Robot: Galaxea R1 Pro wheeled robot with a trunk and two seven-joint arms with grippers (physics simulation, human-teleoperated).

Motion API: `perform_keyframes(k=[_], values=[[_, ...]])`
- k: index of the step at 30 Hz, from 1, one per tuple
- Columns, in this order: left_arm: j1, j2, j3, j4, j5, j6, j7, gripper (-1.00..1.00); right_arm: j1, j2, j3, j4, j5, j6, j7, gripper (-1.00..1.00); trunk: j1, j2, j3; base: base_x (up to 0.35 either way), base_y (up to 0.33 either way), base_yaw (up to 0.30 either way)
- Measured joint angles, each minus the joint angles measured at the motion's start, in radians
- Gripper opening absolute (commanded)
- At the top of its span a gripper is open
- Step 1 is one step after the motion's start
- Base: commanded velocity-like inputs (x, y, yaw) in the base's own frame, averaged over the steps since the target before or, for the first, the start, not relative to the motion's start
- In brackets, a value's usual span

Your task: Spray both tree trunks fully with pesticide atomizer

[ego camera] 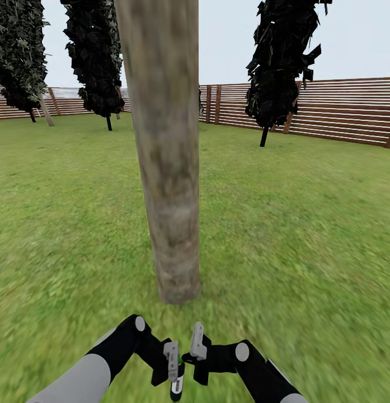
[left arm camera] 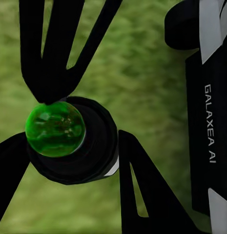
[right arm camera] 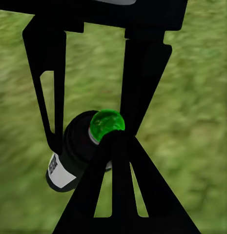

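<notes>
A thick mottled grey-brown tree trunk (ego camera: 168,168) rises straight ahead of me from the lawn. A second leaning trunk (ego camera: 46,112) stands far off at the left by the fence. My left gripper (ego camera: 172,361) (left arm camera: 74,146) is shut on the pesticide atomizer (ego camera: 177,386) (left arm camera: 81,146) (right arm camera: 76,156), a small black bottle with a green glossy top (left arm camera: 54,127) (right arm camera: 107,123). My right gripper (ego camera: 196,347) (right arm camera: 115,137) (left arm camera: 52,95) is shut, its joined fingertips resting against the bottle's top. No pesticide is in view, and the stone floor is out of view.
Grass (ego camera: 306,235) spreads all around the trunk. Dark columnar trees (ego camera: 94,56) (ego camera: 278,61) stand further back. A brown slatted fence (ego camera: 340,112) closes the lawn behind them.
</notes>
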Motion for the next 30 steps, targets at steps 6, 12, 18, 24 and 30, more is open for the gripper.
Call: perform_keyframes(k=[6,12,18,24,30], values=[[0.0,-0.003,0.0,0.0,-0.001,0.0,0.0,-1.0,0.0,0.0,0.0,0.0,0.0,0.0,0.0,-1.0,0.0,0.0,0.0,0.0,0.0,0.0],[0.001,0.01,-0.002,0.006,-0.01,0.0,0.0,-1.0,0.0,0.0,0.0,0.0,0.0,0.0,0.0,-1.0,0.0,0.0,0.0,0.0,0.0,0.0],[0.002,0.068,-0.003,0.009,-0.019,0.003,0.001,-1.0,0.0,-0.001,0.0,0.001,0.0,0.0,0.0,-1.0,0.0,0.0,0.0,0.0,0.0,0.0],[0.007,0.142,-0.005,0.01,-0.019,0.006,0.001,-1.0,0.0,-0.003,0.0,0.003,0.0,0.0,0.0,-1.0,0.0,0.0,0.0,0.0,0.0,0.0],[0.01,0.237,-0.003,0.016,-0.019,0.008,0.004,-1.0,0.0,-0.007,0.0,0.006,0.0,-0.001,0.0,1.0,0.0,0.0,0.0,0.0,0.0,0.0]])
